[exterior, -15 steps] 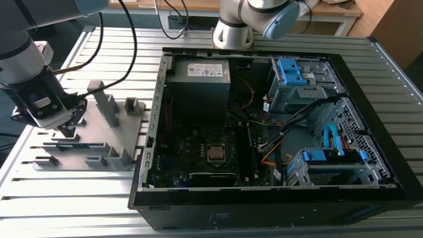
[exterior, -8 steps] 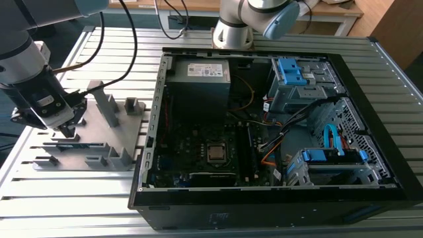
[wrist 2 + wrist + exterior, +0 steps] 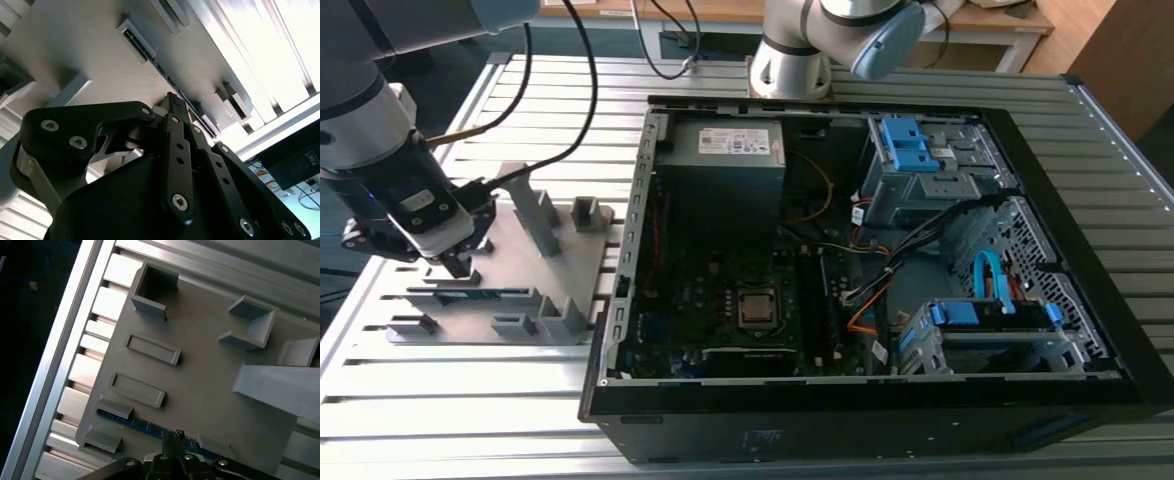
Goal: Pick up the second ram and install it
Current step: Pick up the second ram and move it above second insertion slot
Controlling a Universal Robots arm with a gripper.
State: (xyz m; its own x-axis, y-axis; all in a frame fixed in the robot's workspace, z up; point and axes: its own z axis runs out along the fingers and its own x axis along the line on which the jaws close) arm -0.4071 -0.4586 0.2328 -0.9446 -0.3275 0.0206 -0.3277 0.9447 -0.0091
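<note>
The second ram (image 3: 482,293) is a thin dark blue-green stick standing on edge in the slots of the grey holder plate (image 3: 507,262), at the exterior view's left. It appears as a blue strip (image 3: 142,425) in the first wrist view and as a dark strip (image 3: 161,68) in the second wrist view. My gripper (image 3: 455,268) reaches down toward its top edge near the middle. In both wrist views the black fingertips (image 3: 177,434) (image 3: 172,100) are drawn together close to the stick. The stick still sits in its holder.
An open computer case (image 3: 854,250) lies at the exterior view's right, with motherboard, power-supply box (image 3: 720,150), blue drive cages and cables inside. Upright grey holder blocks (image 3: 536,215) stand on the plate beside my gripper. A second robot arm's base (image 3: 790,55) stands behind the case.
</note>
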